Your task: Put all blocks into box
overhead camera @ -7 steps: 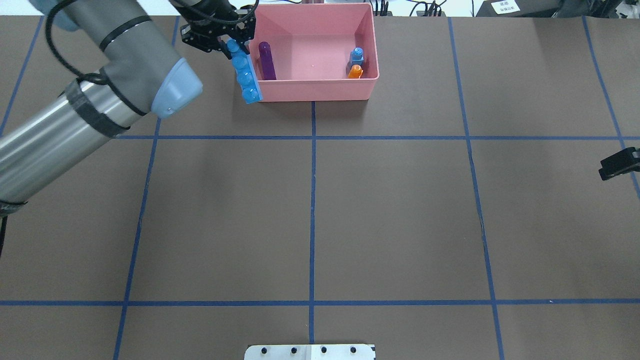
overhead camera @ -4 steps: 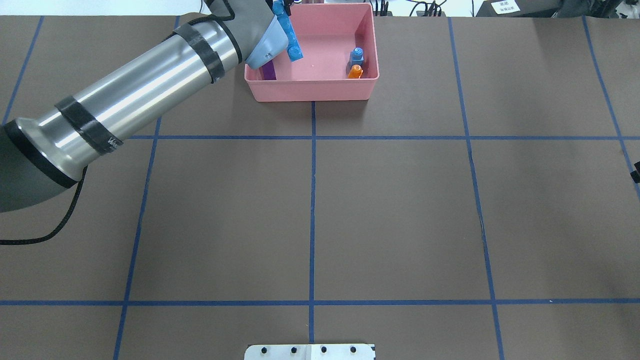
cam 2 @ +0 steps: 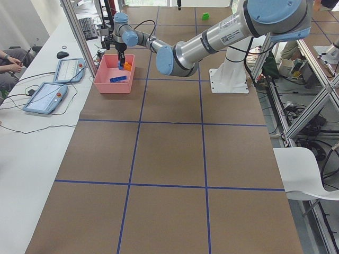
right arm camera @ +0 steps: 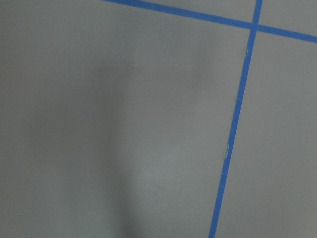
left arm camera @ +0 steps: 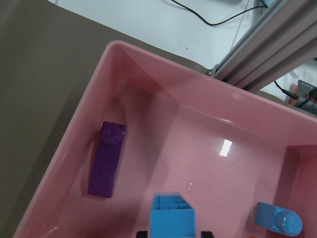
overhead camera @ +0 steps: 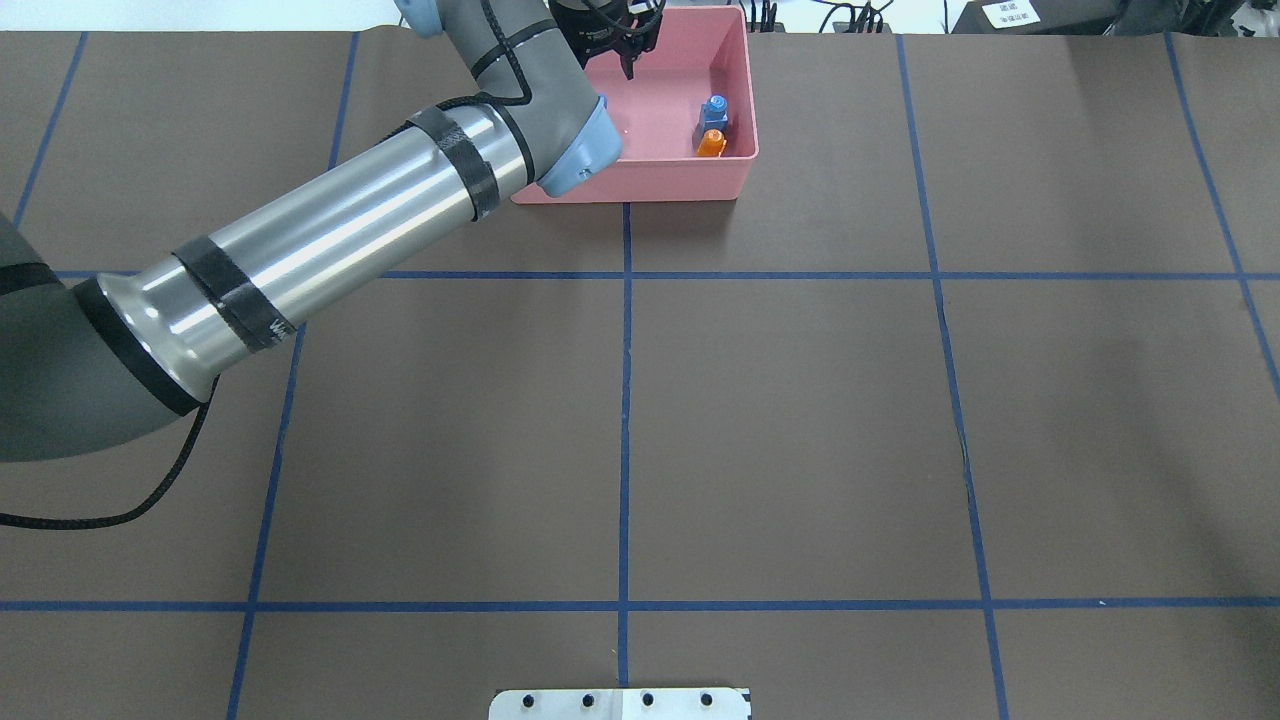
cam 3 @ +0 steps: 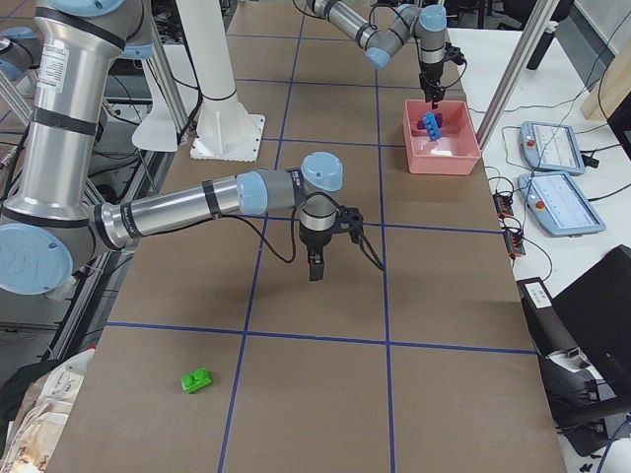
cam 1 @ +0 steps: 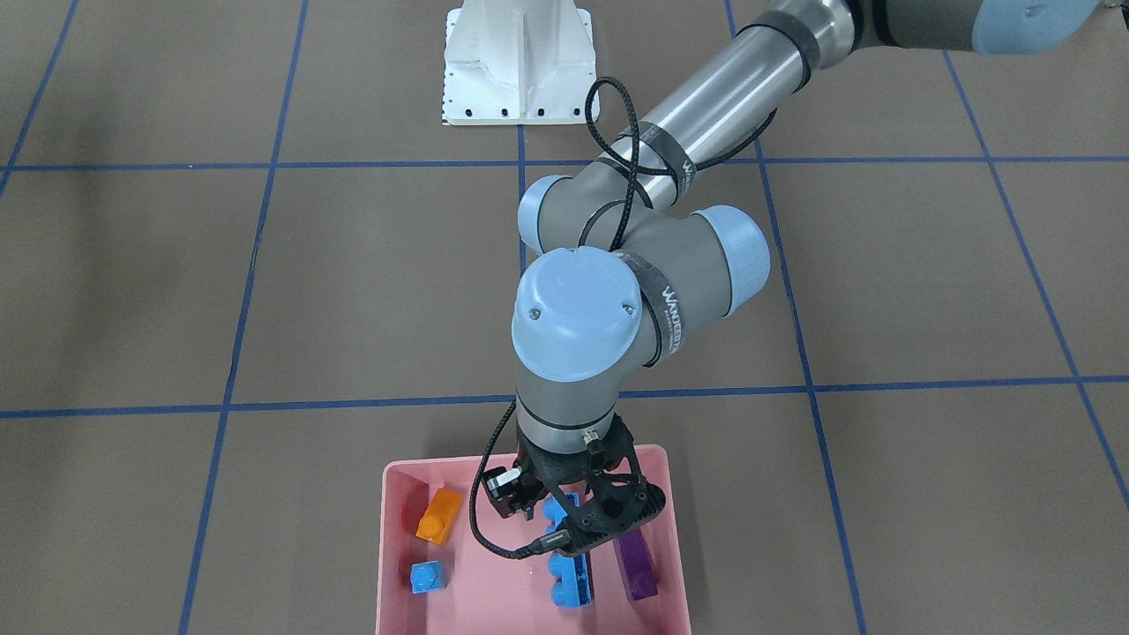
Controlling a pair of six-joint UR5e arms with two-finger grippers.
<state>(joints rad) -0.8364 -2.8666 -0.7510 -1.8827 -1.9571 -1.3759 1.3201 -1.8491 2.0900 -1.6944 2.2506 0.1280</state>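
Observation:
My left gripper [cam 1: 564,520] hangs inside the pink box [cam 1: 392,529], opening around one end of the long blue brick [cam 1: 571,569], which slants down toward the floor. In the left wrist view the brick [left arm camera: 172,215] shows between the fingertips. In the box lie the purple brick [cam 1: 637,569], the orange brick [cam 1: 438,514] and the small blue brick [cam 1: 427,577]. The green brick [cam 3: 197,379] lies on the table far from the box. My right gripper [cam 3: 314,268] points down over bare table; I cannot tell whether it is open or shut.
The white robot base [cam 1: 519,62] stands at mid-table. Beyond the box [cam 2: 114,87] are aluminium posts [cam 2: 79,47] and tablets [cam 2: 45,98] on a white bench. My left arm [overhead camera: 330,230] stretches diagonally over the table's left half.
My left arm swung right and forward, carrying the long blue brick from the box's left rim to over its inside. The right gripper left the overhead view.

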